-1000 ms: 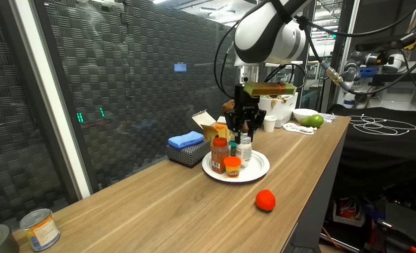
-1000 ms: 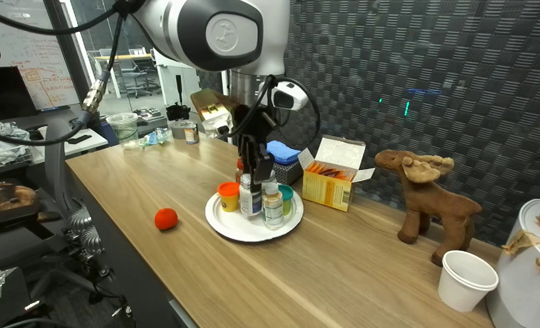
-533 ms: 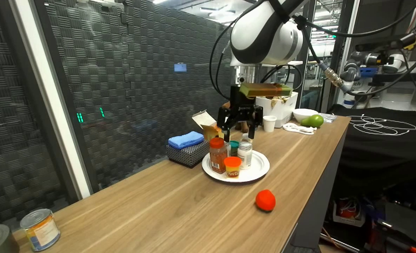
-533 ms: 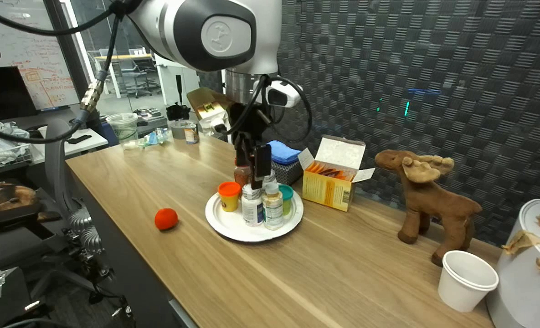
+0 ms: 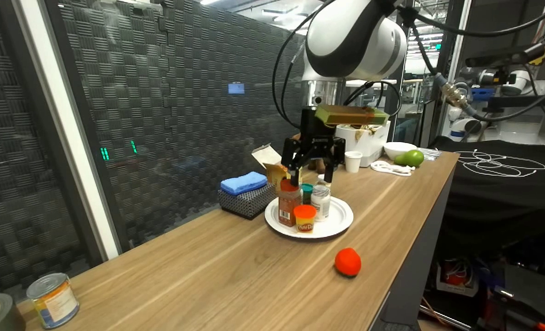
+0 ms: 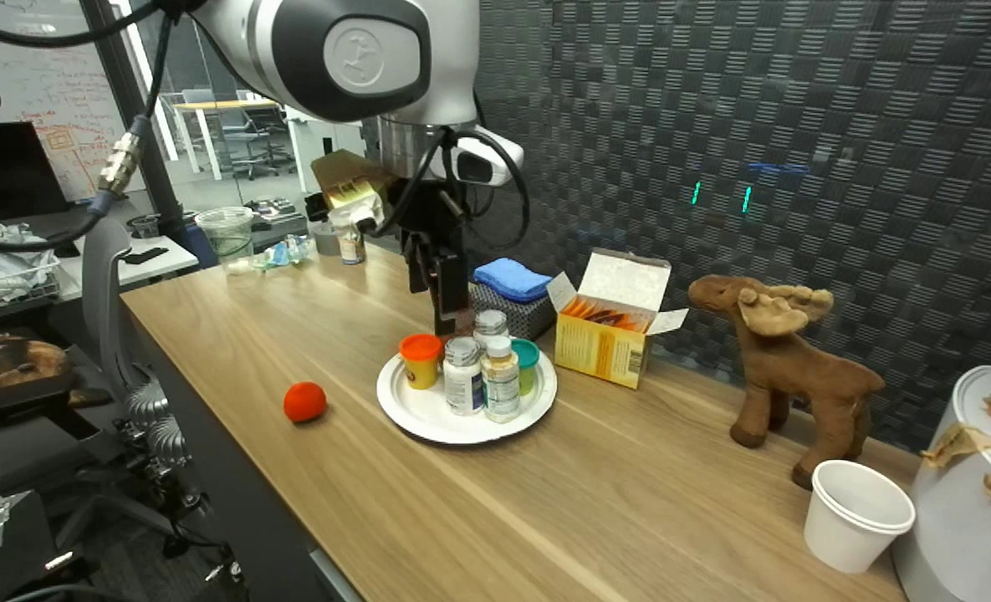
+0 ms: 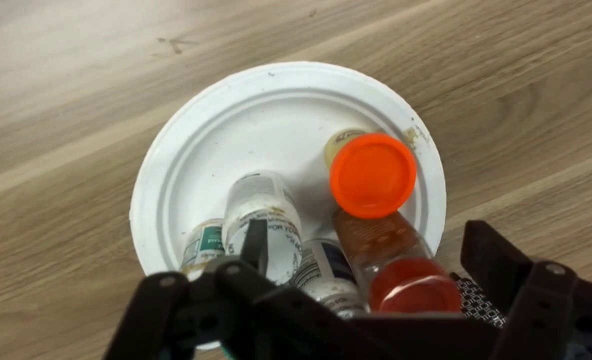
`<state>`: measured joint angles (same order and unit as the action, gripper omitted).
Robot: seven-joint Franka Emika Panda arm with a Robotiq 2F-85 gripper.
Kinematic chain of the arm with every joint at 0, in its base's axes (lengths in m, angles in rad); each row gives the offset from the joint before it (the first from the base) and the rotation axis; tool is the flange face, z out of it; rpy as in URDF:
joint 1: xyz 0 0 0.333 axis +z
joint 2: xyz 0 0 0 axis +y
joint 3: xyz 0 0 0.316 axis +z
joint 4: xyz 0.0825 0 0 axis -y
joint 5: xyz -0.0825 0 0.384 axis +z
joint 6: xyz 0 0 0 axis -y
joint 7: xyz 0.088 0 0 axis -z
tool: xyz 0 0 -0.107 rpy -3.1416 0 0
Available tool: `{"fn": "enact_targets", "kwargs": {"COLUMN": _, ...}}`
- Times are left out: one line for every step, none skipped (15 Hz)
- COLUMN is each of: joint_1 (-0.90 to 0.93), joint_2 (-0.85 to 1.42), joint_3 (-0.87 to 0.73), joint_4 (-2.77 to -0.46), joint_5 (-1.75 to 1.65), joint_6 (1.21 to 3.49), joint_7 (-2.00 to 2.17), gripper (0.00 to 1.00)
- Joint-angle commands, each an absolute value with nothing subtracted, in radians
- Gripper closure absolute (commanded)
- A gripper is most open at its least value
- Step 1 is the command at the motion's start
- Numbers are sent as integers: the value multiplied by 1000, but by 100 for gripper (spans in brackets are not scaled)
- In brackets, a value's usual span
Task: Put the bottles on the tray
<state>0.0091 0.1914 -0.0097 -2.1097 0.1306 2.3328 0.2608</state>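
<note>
Standing on a round white plate (image 7: 291,77): a group of small bottles (image 6: 463,385), jaws apart above them.
On plate: one reddish-brown jar (image 5: 288,210) with red cap (image 7: 415,287); one yellow tub (image 6: 421,374) with orange lid (image 7: 373,175); three pale bottles (image 6: 502,386), close together; one green-lidded tub (image 6: 528,369), just beside these. Jaws: well parted, the red cap showing between them in the wrist view; whether either touches it cannot be told. Elsewhere on wooden surface (image 5: 198,280): one red-orange ball (image 6: 304,402), apart from the plate; one blue cloth (image 5: 243,182) upon a dark patterned box (image 5: 249,202); one yellow carton (image 6: 600,349), flaps raised; one brown plush moose (image 6: 788,361); white paper cups (image 6: 848,531), nested, near the moose; one labelled tin (image 5: 54,301) beside a roll of tape (image 5: 10,312).
</note>
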Motion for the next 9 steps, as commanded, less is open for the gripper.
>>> {"fn": "enact_targets", "kwargs": {"joint_1": 22, "joint_2": 58, "joint_3": -16, "joint_4": -2267, "joint_5": 124, "joint_6": 2452, "joint_7": 330, "gripper": 0}}
{"fn": "enact_targets", "kwargs": {"joint_1": 18, "joint_2": 30, "joint_3": -15, "joint_4": -2308, "joint_5": 137, "joint_6": 2484, "joint_7": 341, "gripper": 0}}
{"fn": "enact_targets", "kwargs": {"joint_1": 16, "joint_2": 7, "joint_3": -14, "joint_4": -2340, "joint_5": 140, "joint_6": 2509, "joint_7": 354, "gripper": 0}}
{"fn": "enact_targets", "kwargs": {"joint_1": 17, "joint_2": -17, "joint_3": -11, "joint_4": -2377, "joint_5": 137, "joint_6": 2530, "joint_7": 365, "gripper": 0}}
{"fn": "enact_targets", "kwargs": {"joint_1": 18, "joint_2": -36, "joint_3": -7, "joint_4": -2410, "joint_5": 131, "joint_6": 2548, "joint_7": 376, "gripper": 0}}
{"fn": "enact_targets", "kwargs": {"joint_1": 19, "joint_2": -51, "joint_3": -4, "joint_4": -2436, "joint_5": 127, "joint_6": 2557, "joint_7": 389, "gripper": 0}}
{"fn": "enact_targets", "kwargs": {"joint_1": 20, "joint_2": -64, "joint_3": 1, "joint_4": -2468, "joint_5": 117, "joint_6": 2572, "joint_7": 407, "gripper": 0}}
{"fn": "enact_targets", "kwargs": {"joint_1": 21, "joint_2": -74, "joint_3": 7, "joint_4": -2491, "joint_5": 113, "joint_6": 2578, "joint_7": 422, "gripper": 0}}
{"fn": "enact_targets", "kwargs": {"joint_1": 23, "joint_2": -79, "joint_3": 13, "joint_4": -2514, "joint_5": 113, "joint_6": 2587, "joint_7": 432, "gripper": 0}}
